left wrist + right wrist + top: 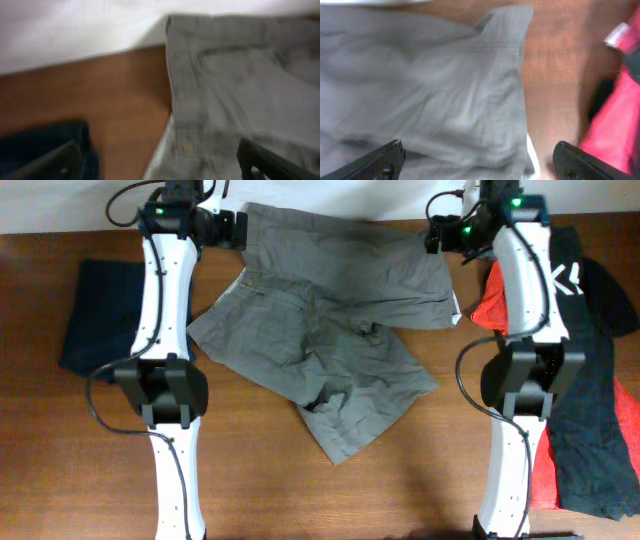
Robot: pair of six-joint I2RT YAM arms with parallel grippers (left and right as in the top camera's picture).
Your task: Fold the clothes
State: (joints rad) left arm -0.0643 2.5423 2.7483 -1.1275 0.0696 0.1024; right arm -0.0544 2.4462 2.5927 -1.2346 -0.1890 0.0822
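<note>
The wrinkled grey-khaki trousers (320, 310) lie spread in the middle of the wooden table, partly folded over on themselves. My left gripper (235, 228) is open above their far left corner; in the left wrist view (160, 167) its fingers straddle the buttoned waistband edge (187, 145). My right gripper (440, 235) is open above the far right corner; in the right wrist view (480, 162) grey cloth (435, 85) lies between its fingers. Dark navy trousers (100, 315) lie at the left. A black T-shirt with white print (575, 275) and a red garment (490, 305) lie at the right.
The table's far edge meets a white surface (75, 30) just behind the trousers. The navy trousers show by my left finger (30, 145). The red garment shows at the right of the right wrist view (615, 115). Both arm bases stand at the front of the table.
</note>
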